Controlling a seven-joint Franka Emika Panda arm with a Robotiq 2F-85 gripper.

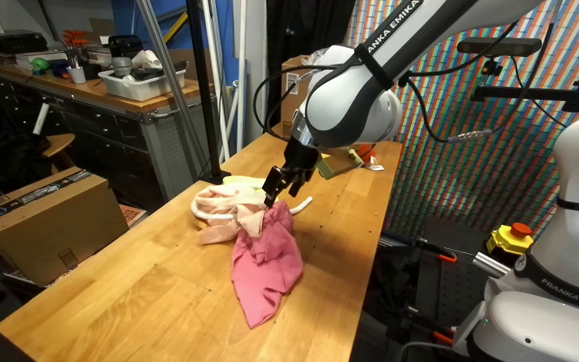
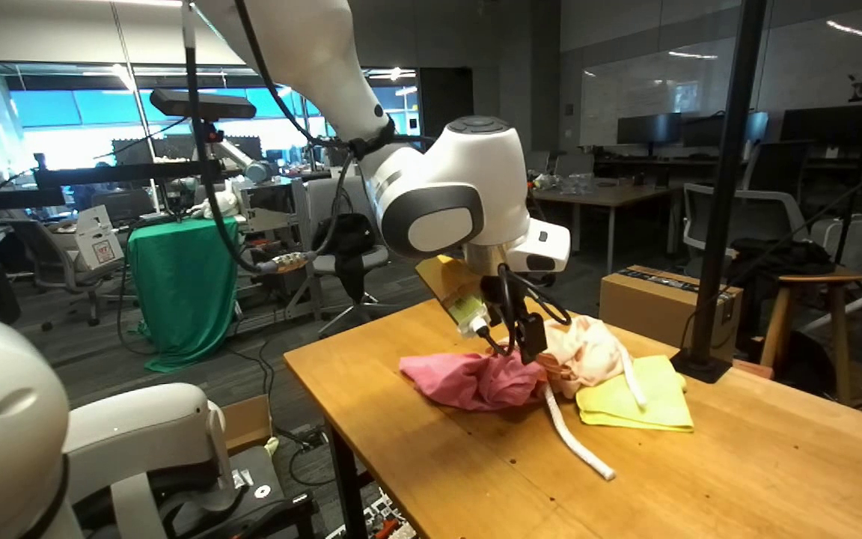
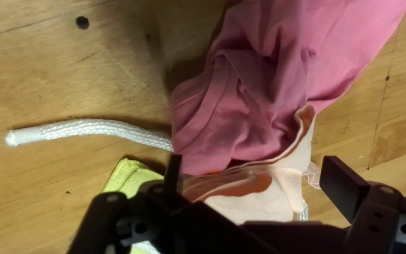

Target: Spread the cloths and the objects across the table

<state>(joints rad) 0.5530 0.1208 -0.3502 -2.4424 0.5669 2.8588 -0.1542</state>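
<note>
Pink cloth [image 3: 270,84] hides part of the white cord [image 3: 90,127], while the tool [image 3: 254,174] has its 2 jaws spread wide.

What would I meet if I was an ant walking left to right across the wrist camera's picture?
White cord's tip → yellow cloth → pink cloth.

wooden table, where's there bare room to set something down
The table is bare around the pointed tip of the pink cloth, out to both long edges. Another free patch lies beyond the yellow cloth, bordered by the black post and the white cord. It is crowded under the claw, where pink cloth meets peach cloth.
</note>
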